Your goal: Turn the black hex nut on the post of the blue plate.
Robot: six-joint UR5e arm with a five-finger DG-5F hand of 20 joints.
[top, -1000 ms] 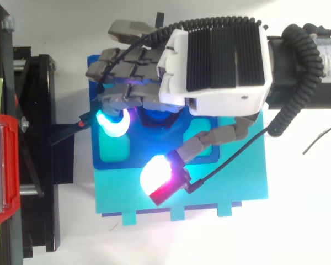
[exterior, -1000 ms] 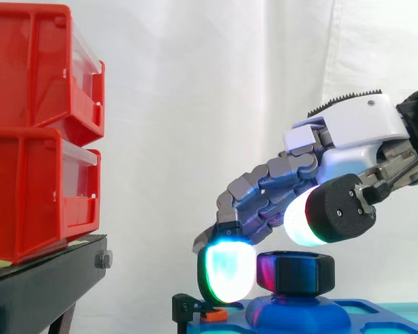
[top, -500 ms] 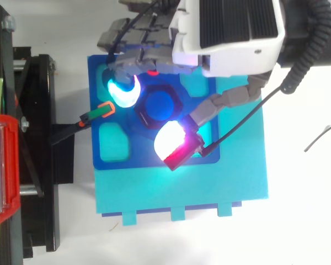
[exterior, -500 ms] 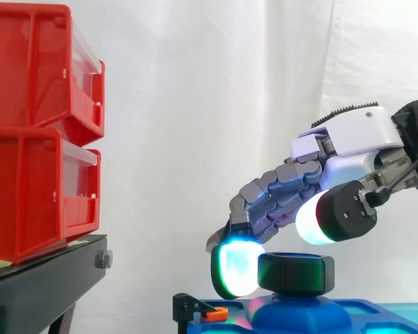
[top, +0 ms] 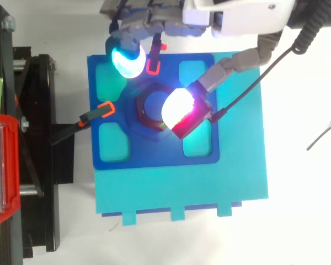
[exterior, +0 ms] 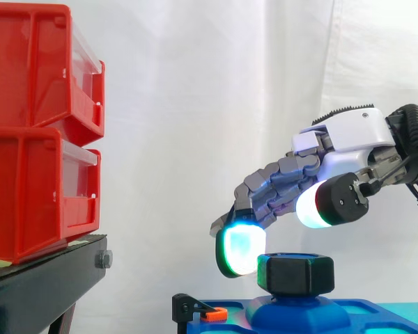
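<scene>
My robot hand (exterior: 350, 138) hovers just above black nut (exterior: 295, 273) on blue plate (top: 154, 155); fingers loosely spread, gripping nothing.

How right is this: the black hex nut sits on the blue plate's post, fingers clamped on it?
No clamp: the side view shows the thumb pad above the black hex nut, the top view the cyan pad apart from it. Rest holds.

2 red bins (exterior: 35, 125) stacked on a black stand (exterior: 42, 289); white curtain (exterior: 195, 104) behind; grey bolt head (exterior: 104, 259) on the stand's edge.
</scene>
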